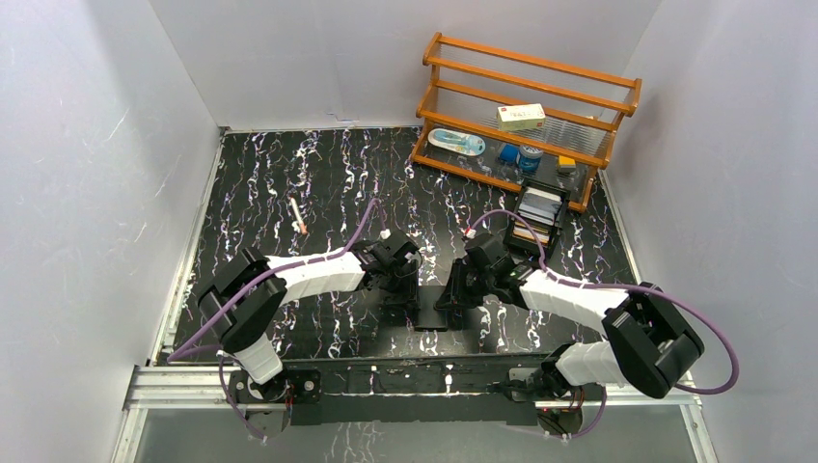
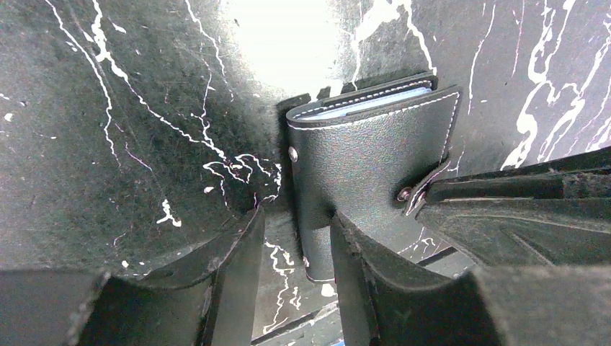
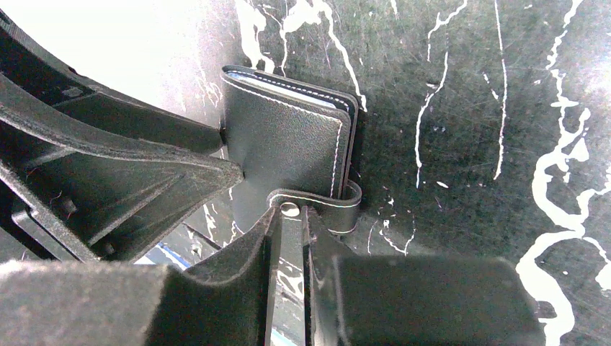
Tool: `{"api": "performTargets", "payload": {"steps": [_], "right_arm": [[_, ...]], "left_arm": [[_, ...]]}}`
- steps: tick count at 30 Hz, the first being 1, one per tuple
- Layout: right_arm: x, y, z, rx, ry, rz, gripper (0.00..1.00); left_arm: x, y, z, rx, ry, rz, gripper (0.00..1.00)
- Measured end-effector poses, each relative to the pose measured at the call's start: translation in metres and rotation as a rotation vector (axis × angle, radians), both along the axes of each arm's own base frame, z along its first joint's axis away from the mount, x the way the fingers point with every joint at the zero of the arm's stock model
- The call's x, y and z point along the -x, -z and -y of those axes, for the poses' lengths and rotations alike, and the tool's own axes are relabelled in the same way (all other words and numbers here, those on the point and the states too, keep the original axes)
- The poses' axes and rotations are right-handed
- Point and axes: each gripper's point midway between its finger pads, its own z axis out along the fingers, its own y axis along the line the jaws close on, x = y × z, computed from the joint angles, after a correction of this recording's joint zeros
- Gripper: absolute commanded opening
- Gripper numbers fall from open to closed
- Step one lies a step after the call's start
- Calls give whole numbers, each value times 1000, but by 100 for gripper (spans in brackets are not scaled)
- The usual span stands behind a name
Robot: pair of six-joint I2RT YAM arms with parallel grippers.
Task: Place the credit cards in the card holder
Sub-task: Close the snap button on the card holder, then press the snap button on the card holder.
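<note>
Leftmost, your left gripper [image 2: 297, 220] had its fingers part-way apart. One finger [image 2: 238, 263] stood clear over the counter [image 2: 108, 144], and the other lay across the card holder [image 2: 367, 158], with nothing clamped. Centrally, the holder sat closed between both arms. From above, its long axis seemed to run near to far. From the left wrist, its pale-blue pocket edge pointed away from the camera. Next, your right gripper [image 3: 292, 227] had its fingers narrow, at the snap tab [image 3: 324, 196]. Far right, the credit cards [image 1: 540, 204] stood in a black box [image 1: 531, 244].
</note>
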Motion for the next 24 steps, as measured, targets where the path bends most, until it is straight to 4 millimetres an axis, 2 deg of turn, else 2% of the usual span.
{"api": "performTargets", "payload": {"steps": [13,24], "right_arm": [[-5,2,-4,20,1,-14,21],[-5,4,-6,133,-13,-17,21]], "left_arm": [[-2,-1,5,19,2,6,36],[-2,0,10,51,2,9,36]]}}
